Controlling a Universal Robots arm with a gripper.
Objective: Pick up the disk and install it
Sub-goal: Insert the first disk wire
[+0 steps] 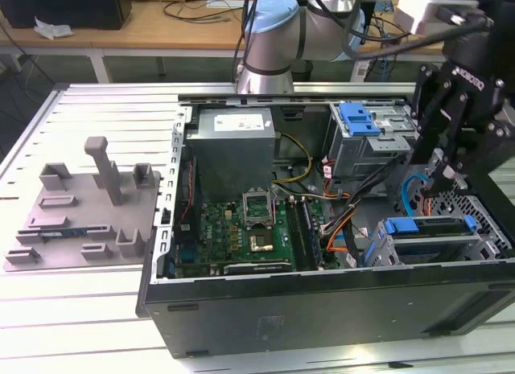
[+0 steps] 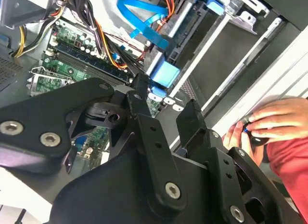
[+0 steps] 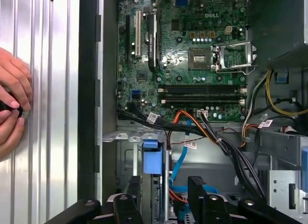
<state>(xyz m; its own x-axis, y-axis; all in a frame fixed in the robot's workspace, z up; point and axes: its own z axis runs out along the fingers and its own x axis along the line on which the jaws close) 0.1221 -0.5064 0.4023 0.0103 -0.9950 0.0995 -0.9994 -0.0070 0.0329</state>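
Note:
The disk [image 1: 438, 227], a flat drive edged by a blue bracket, lies in the grey drive cage [image 1: 386, 249] at the exterior view's lower right of the open computer case. Its blue end [image 3: 151, 157] shows in both wrist views, in the second as a blue block [image 2: 166, 74]. My black gripper [image 1: 447, 181] hangs just above that cage. Its two fingers stand apart in both wrist views, open [image 3: 166, 185] [image 2: 166, 108], with nothing between them. The drive's label is hidden.
A second cage with a blue latch [image 1: 358, 118] sits farther back in the case. Black, orange and blue cables [image 3: 211, 132] run beside the motherboard [image 3: 192, 55]. A person's hands [image 3: 12, 106] [image 2: 269, 123] hold something small outside the case wall. A grey fixture plate [image 1: 84, 205] lies on the table.

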